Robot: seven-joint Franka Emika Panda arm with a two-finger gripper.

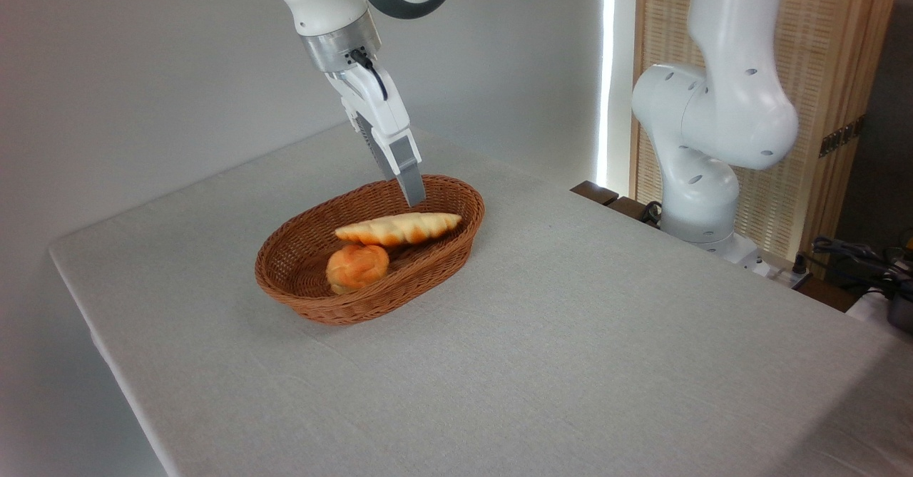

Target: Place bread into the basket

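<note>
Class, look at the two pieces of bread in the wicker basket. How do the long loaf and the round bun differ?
Shape: the long loaf is a flat, pointed oval; the round bun is a compact knot.
Colour: the loaf is pale cream-yellow with orange-brown edges; the bun is orange throughout.
Position: the loaf lies towards the far side, the bun nearer the camera.
Both sit inside the basket.

The basket (371, 299) stands on the surface (570, 334), left of its middle. Inside it the bread (398, 228) lies lengthwise toward the far side, and a bun (356, 266) sits just before the loaf's left end. The pincer (414, 195) hangs above the basket's far rim, just behind the bread.
</note>
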